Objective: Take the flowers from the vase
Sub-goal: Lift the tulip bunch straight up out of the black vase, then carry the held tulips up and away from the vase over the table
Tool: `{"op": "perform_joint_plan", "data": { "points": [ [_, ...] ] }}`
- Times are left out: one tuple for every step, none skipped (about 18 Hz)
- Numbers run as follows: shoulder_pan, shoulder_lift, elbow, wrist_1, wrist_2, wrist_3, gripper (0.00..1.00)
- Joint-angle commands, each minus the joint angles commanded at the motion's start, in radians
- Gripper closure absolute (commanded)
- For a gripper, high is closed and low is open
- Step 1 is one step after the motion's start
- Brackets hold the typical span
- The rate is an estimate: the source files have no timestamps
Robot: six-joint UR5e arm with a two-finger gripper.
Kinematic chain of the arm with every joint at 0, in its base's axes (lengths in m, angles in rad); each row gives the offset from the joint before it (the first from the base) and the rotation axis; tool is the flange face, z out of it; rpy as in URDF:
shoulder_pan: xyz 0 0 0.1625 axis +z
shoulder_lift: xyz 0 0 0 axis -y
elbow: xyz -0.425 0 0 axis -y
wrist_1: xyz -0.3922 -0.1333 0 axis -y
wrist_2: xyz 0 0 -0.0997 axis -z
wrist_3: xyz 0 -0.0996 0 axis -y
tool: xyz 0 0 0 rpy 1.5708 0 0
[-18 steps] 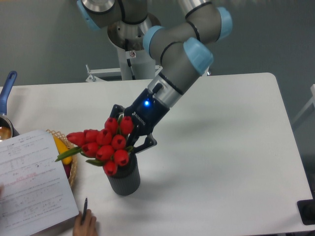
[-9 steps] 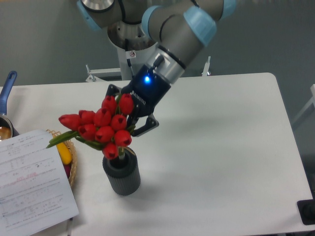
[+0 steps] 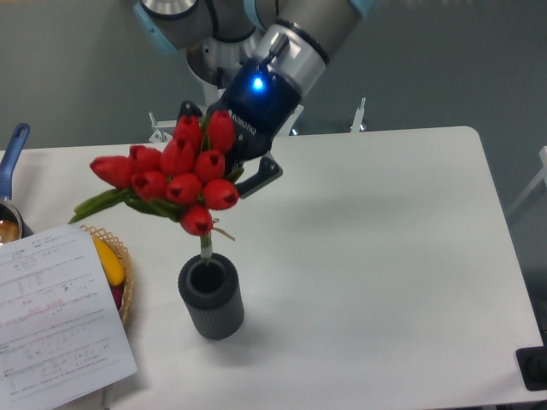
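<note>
Change: since half a second ago I see the flowers (image 3: 175, 175) carried higher and a little left; the buds that sat just over the vase (image 3: 210, 295) mouth now hang well above it, and my arm has lifted toward the top of the view.
Jaws: the gripper (image 3: 224, 167) is clamped on the bunch from behind, at the right of the buds; one dark finger (image 3: 260, 178) sticks out to the right of the bunch.
Flowers: red buds bunched together, tilted with green leaves trailing down to the left; one thin stem reaches down toward the vase mouth, and I cannot tell whether its end is clear of the rim.
Vase: dark grey, ribbed, upright on the white tabletop (image 3: 385, 256), directly below the bunch.
Left of the vase: a wicker basket (image 3: 126, 286) with something yellow in it, partly covered by a sheet of paper (image 3: 55, 316) at the tabletop's near-left corner.
Far left of the vase: a blue pot handle (image 3: 12, 154) at the picture's edge.
</note>
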Motion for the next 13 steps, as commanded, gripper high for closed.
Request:
{"op": "perform_joint_plan", "data": {
  "points": [
    [0.006, 0.000, 0.009, 0.000, 0.000, -0.011, 0.55],
    [0.020, 0.000, 0.012, 0.000, 0.000, -0.009, 0.55],
    [0.041, 0.000, 0.012, 0.000, 0.001, -0.005, 0.55],
    [0.070, 0.000, 0.006, 0.000, 0.001, -0.002, 0.55],
    [0.098, 0.000, -0.004, 0.002, 0.003, 0.006, 0.55],
    [0.126, -0.002, -0.012, 0.002, 0.003, 0.020, 0.55],
    [0.150, -0.005, -0.020, 0.002, 0.003, 0.043, 0.55],
    [0.178, -0.009, -0.033, 0.003, 0.003, 0.078, 0.55],
    [0.210, -0.011, -0.049, 0.003, 0.003, 0.118, 0.55],
    [0.235, -0.012, -0.060, 0.003, 0.002, 0.162, 0.55],
    [0.259, -0.017, -0.073, 0.003, 0.001, 0.205, 0.55],
    [0.281, -0.023, -0.086, 0.003, 0.001, 0.242, 0.55],
    [0.298, -0.031, -0.098, 0.003, 0.001, 0.274, 0.55]
  ]
}}
